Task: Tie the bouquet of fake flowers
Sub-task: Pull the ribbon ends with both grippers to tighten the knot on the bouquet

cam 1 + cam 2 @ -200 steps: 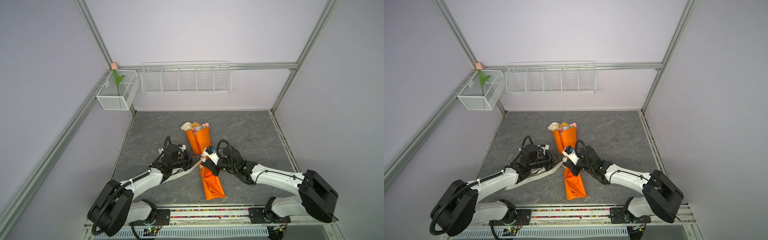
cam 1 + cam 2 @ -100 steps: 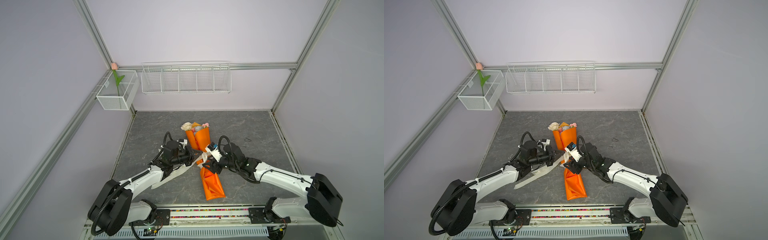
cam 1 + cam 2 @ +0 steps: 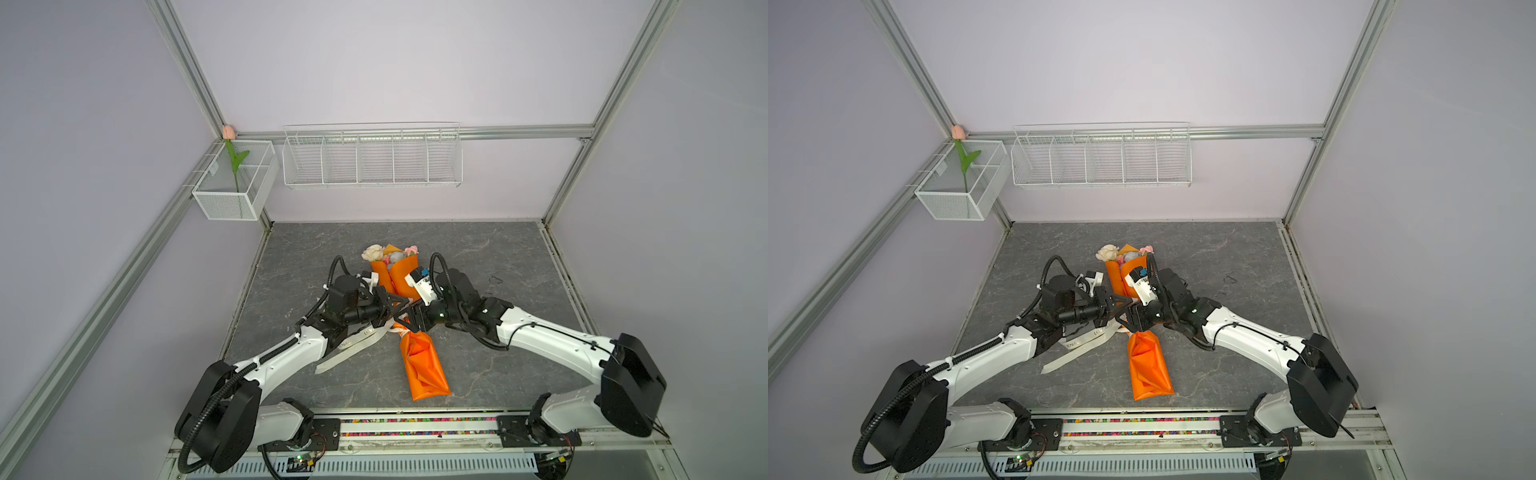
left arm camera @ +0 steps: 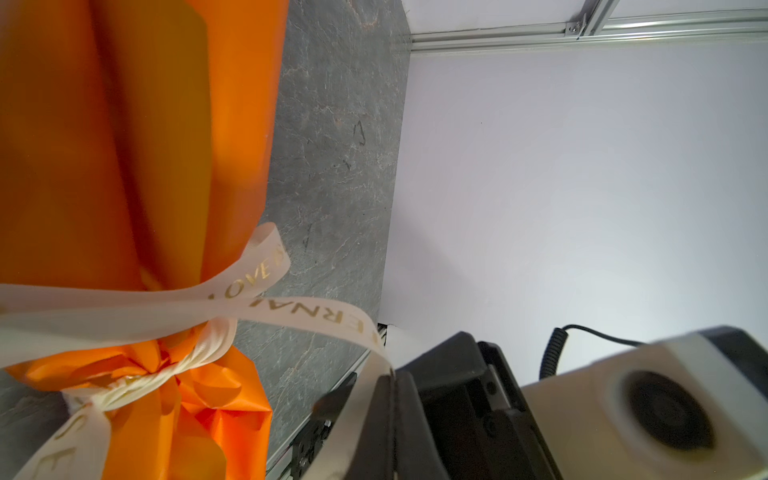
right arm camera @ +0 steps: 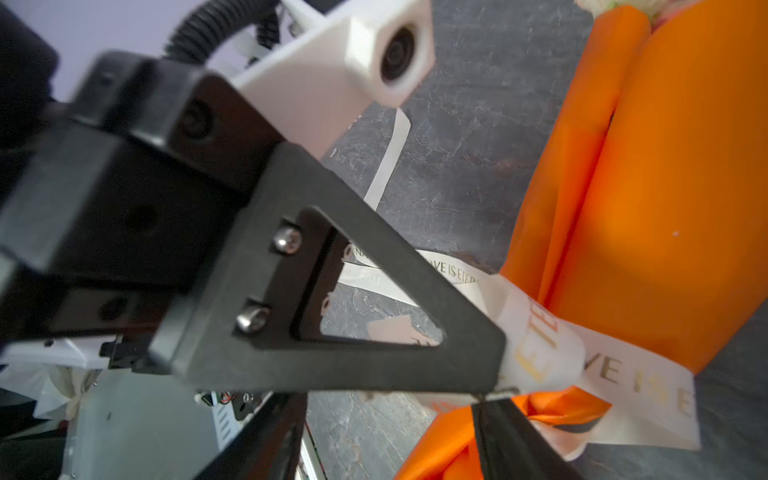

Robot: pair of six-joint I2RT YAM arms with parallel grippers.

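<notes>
Stretched toward eight o'clock from our orange-paper bouquet of fake flowers, the cream gold-lettered ribbon is pinched by the left gripper. Our right gripper is over half open.

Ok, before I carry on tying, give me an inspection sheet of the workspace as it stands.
Surface: grey marbled tabletop, flat.
Job's things: bouquet in orange paper lies flat, blooms toward the back wall; cream ribbon cinched round its waist, one tail on the tabletop.
Clutter: small dark scrap right of the bouquet, too small to identify.
Grippers: left tool shut on the ribbon at the waist; right tool against a ribbon strand, over half open.
Cables: left wrist hose and right wrist hose arch beside the wrap.
Surroundings: wire rack on back wall; mesh basket holding a pink tulip.
</notes>
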